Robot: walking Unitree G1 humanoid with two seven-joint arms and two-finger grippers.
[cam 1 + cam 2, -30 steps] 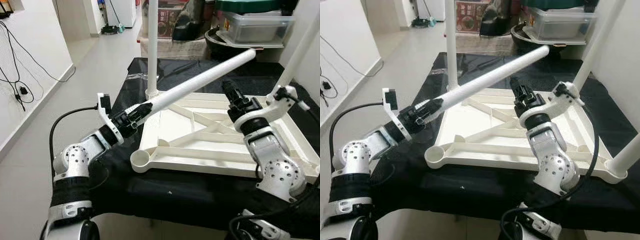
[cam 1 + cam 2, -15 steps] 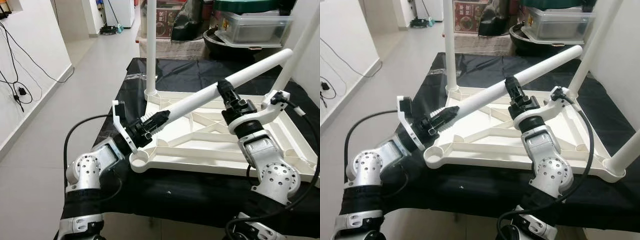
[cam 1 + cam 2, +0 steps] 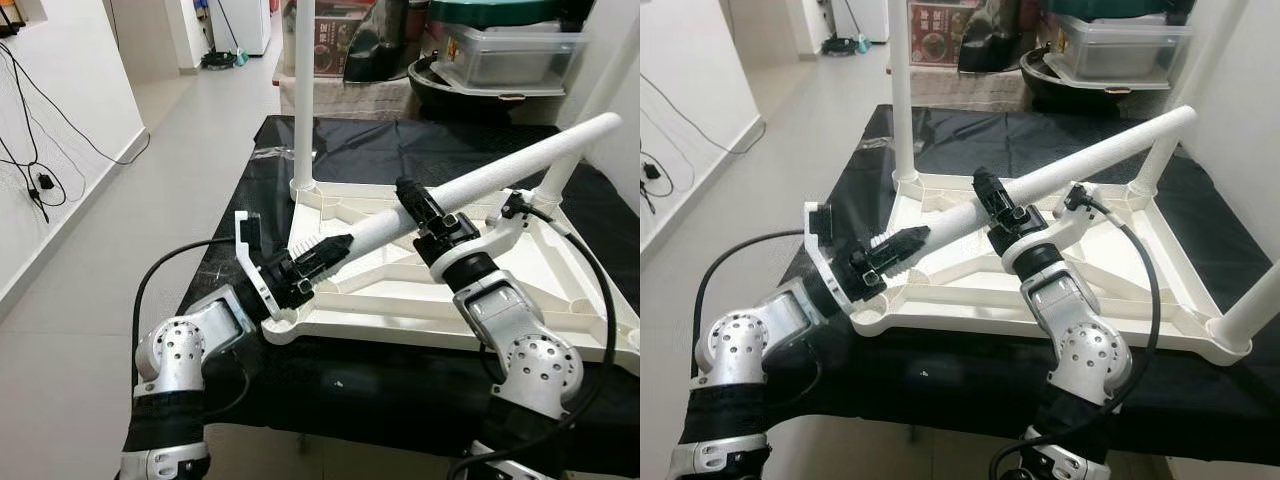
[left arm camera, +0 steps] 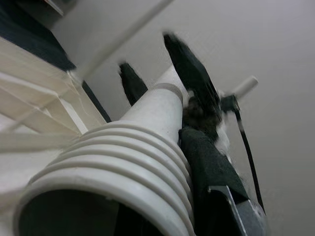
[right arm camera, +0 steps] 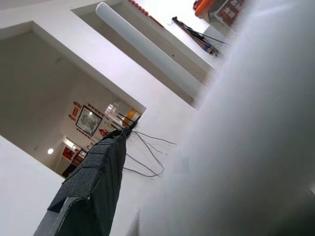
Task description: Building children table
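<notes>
Table leg [image 3: 480,180], white tube, is held slanted over the upside-down tabletop [image 3: 560,290] lying on the black cloth [image 3: 400,385]. Left gripper [image 3: 325,252] is clamped on the leg's ribbed lower end, just above the near-left corner socket [image 3: 275,326]. Right gripper [image 3: 418,205] is closed around the leg mid-length. Another leg [image 3: 302,90] stands upright in the far-left corner.

A black finger [image 5: 91,189] rises beside a blurred white tube [image 5: 256,128] that lies very close to the camera. Beyond, another white tube [image 5: 147,49] crosses pale walls.
</notes>
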